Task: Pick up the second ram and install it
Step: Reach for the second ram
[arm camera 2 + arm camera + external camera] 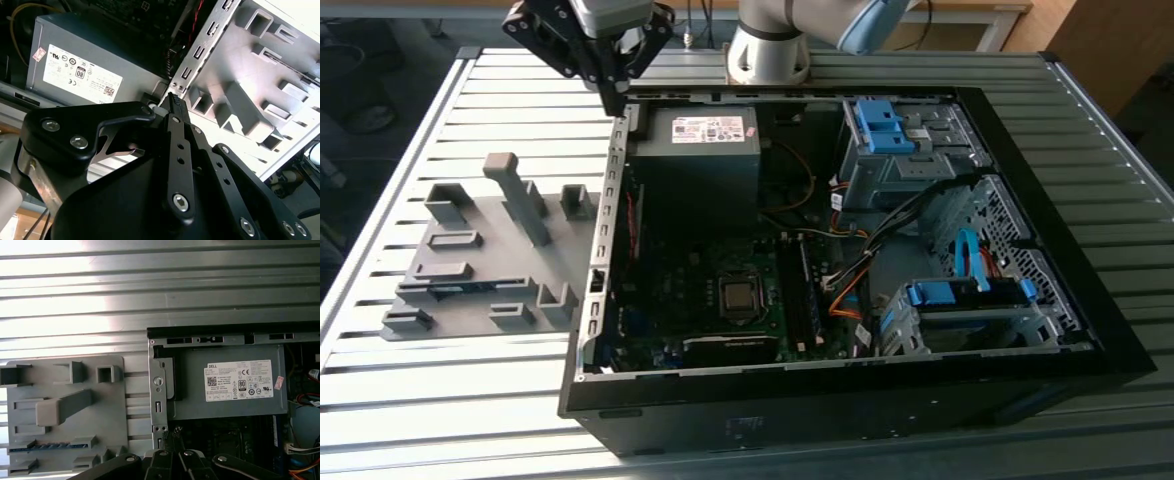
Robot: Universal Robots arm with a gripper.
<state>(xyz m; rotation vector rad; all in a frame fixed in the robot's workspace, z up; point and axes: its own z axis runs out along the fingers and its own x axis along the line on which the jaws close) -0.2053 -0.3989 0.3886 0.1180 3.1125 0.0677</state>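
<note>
Blue-green second ram, one, on grey tray; end effector closed.

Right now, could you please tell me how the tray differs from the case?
The tray is light grey; the case is black. The tray is a flat plate with blocks standing on it; the case is a deep open box. The tray holds the ram; the case holds a board and power supply. Both rest on the slatted table, side by side.
</note>
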